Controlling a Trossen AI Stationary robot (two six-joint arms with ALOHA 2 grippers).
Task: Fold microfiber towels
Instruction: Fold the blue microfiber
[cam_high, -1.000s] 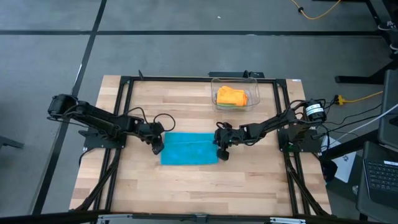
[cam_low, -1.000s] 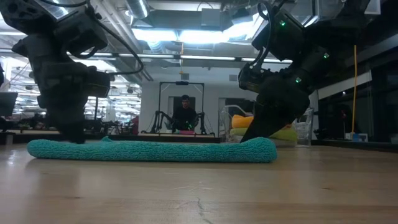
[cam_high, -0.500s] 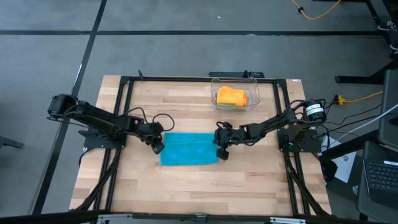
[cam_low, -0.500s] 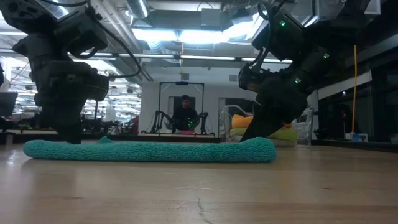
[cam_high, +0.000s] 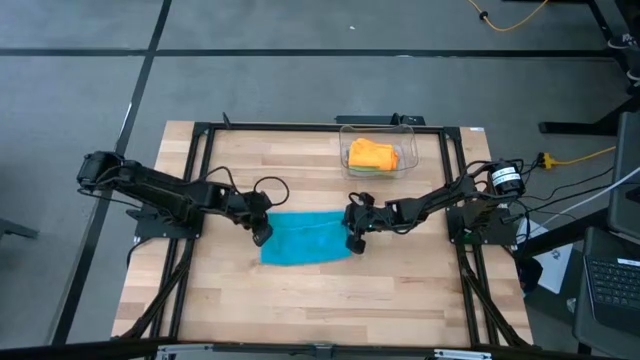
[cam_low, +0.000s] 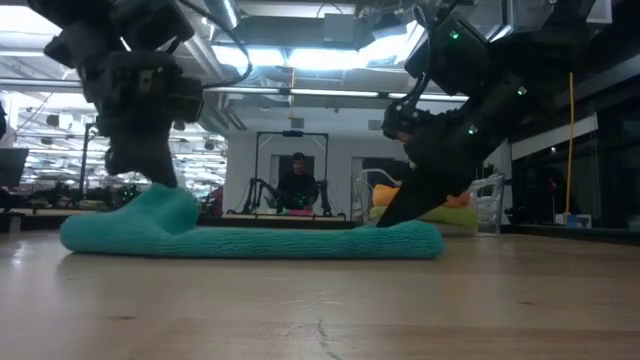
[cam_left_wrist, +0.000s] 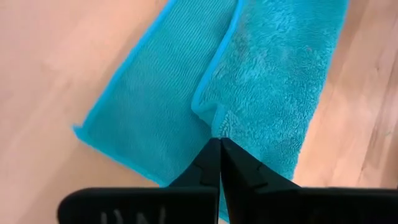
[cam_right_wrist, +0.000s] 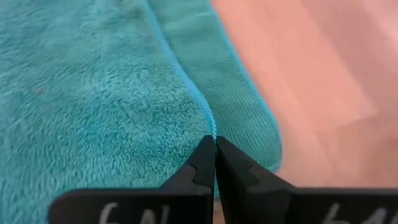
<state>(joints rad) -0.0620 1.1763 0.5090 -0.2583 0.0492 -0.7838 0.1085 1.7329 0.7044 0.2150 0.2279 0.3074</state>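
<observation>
A teal microfiber towel (cam_high: 303, 239) lies folded on the wooden table, between my two grippers. My left gripper (cam_high: 262, 236) is shut on its left end, which is raised into a hump (cam_low: 160, 210) in the low view. My right gripper (cam_high: 355, 241) is shut at the towel's right end (cam_low: 415, 238), which rests flat on the table. An orange towel (cam_high: 372, 154) lies in the clear bin (cam_high: 406, 150) on top of a lime green one. My left gripper pinches the towel's upper layer at its bound edge (cam_left_wrist: 210, 121), at the towel's left end. The fingers slant down from the table's left side. That end hangs lifted off the table while the rest of the towel lies flat. My right gripper has its shut fingers on the upper layer's bound edge (cam_right_wrist: 209, 124) at the towel's right end. The fingers slant down from the table's right side. This end lies on the table; a lower layer (cam_right_wrist: 239, 106) shows beyond the edge.
The clear bin stands at the table's far edge, right of the middle. A black frame (cam_high: 200, 180) runs around the table. Bare wood lies along the near side (cam_high: 320, 300). In the low view a person (cam_low: 297, 185) sits in the room behind.
My left gripper has risen and gone toward the table's right edge, drawing the towel's left end up off the table into a hump. The towel's right end and my right gripper have stayed in place.
</observation>
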